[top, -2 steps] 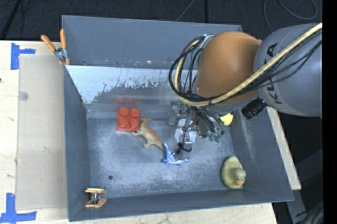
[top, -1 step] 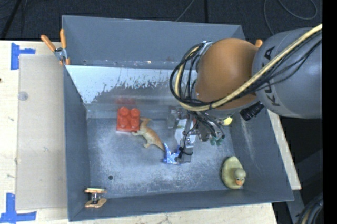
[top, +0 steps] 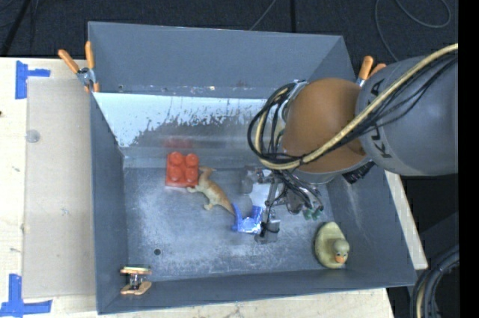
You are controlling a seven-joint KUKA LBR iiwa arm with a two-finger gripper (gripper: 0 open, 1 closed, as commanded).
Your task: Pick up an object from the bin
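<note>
The gripper (top: 263, 228) is down low over the floor of the bin (top: 150, 234), beneath the arm's orange cover (top: 322, 126). A small blue thing (top: 247, 221) lies right against its left side as I look at it, and I cannot tell whether the gripper is spread, closed up or clamped on that blue piece. Further out to its left lies a tan toy dinosaur (top: 215, 194) with a red building block (top: 182, 168) just beyond it, while a yellow-green rubber duck (top: 331, 245) sits near the gripper on its right, closer to the front wall.
</note>
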